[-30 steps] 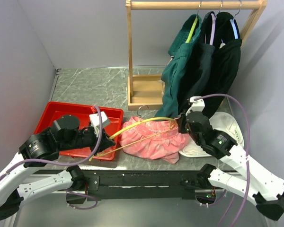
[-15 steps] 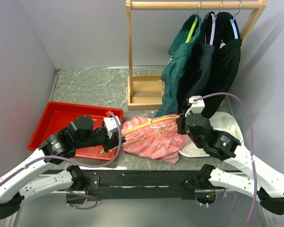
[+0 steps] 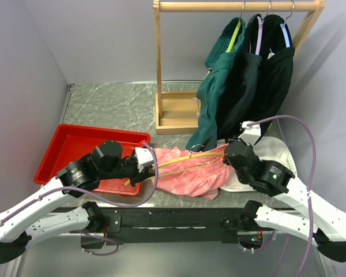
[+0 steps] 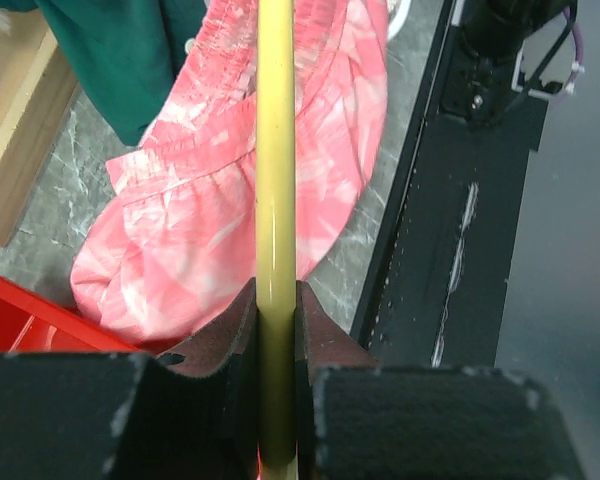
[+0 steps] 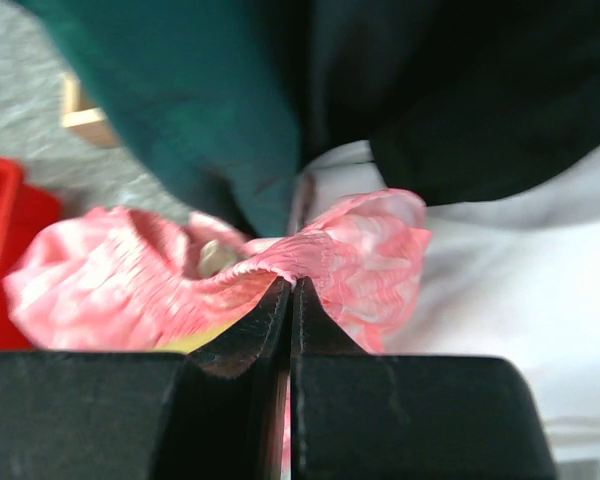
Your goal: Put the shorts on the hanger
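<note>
The salmon-pink shorts [image 3: 187,173] lie on the table's front middle, between my two grippers. The yellow hanger [image 3: 187,158] runs across them, its bar pushed into the fabric. My left gripper [image 3: 147,163] is shut on the hanger's left end; in the left wrist view the yellow bar [image 4: 276,200] runs straight up from the jaws over the shorts [image 4: 200,210]. My right gripper [image 3: 229,154] is shut on the gathered waistband at the shorts' right end [image 5: 330,250]. A bit of yellow [image 5: 195,340] shows under the fabric there.
A red tray [image 3: 75,144] lies at the left. A wooden rack [image 3: 176,109] stands at the back with dark green garments [image 3: 242,81] hanging down to the shorts. A white tray [image 3: 271,156] lies under my right arm. The table's black front edge [image 4: 460,250] is close.
My left gripper has carried the hanger to the right, sliding its bar further into the shorts. My right gripper has lifted the waistband and shifted slightly right. The shorts are about as wide as before.
</note>
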Controlling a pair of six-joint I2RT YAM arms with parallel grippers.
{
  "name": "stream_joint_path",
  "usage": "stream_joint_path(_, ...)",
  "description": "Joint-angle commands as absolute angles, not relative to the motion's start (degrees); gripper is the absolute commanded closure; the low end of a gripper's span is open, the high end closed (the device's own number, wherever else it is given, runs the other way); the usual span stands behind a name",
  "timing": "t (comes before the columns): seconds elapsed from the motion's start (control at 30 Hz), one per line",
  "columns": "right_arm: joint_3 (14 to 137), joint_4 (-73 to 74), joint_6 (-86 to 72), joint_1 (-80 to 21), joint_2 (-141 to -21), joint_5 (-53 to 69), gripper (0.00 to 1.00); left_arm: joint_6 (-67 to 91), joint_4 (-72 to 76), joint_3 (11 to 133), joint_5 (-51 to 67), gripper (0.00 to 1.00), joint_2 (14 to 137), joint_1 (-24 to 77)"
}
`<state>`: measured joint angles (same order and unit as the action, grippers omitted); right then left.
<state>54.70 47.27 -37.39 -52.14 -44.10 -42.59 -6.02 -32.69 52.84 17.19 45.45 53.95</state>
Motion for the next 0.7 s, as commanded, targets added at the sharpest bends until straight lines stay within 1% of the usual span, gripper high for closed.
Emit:
stream_joint_path(0.0, 58.36, 50.54, -42.63, -52.21, -45.79, -50.45, 1.0, -7.82, -32.7, 56.6, 19.24, 0.99, 43.07, 54.49)
stream_joint_path(0.2, 58.8, 44.58, -37.98, -52.21, -47.2, -48.88, 1.0, -8.0, -32.26, 56.43, 21.71, 0.99, 43.5, 54.75)
stream_joint_path(0.23, 58.28, 40.21, -34.05, -52.21, -47.11, -46.95, 1.0, -8.17, -31.12, 56.08, 21.97, 0.99, 44.03, 54.84)
stream_joint_path(0.3, 57.57, 36.4, -30.34, -52.29, -46.32, -41.59, 1.0, -8.26, -29.45, 55.37, 22.59, 0.99, 44.56, 55.02)
stream_joint_path(0.47, 55.29, 29.98, -26.81, -52.29, -44.65, -32.19, 1.0, -8.61, -19.81, 52.74, 18.74, 0.96, 44.39, 55.37)
stream_joint_path(0.5, 54.94, 29.97, -27.76, -52.38, -43.95, -32.34, 1.0, -7.48, -17.95, 52.39, 17.15, 0.94, 44.38, 55.37)
stream_joint_path(0.57, 54.23, 31.55, -29.61, -52.3, -43.07, -33.92, 1.0, -5.98, -16.44, 52.64, 14.42, 0.95, 44.91, 55.37)
stream_joint_path(0.67, 54.4, 37.07, -34.88, -52.21, -41.14, -40.15, 1.0, -3.35, -18.62, 54.05, 14.67, 0.95, 46.93, 55.46)
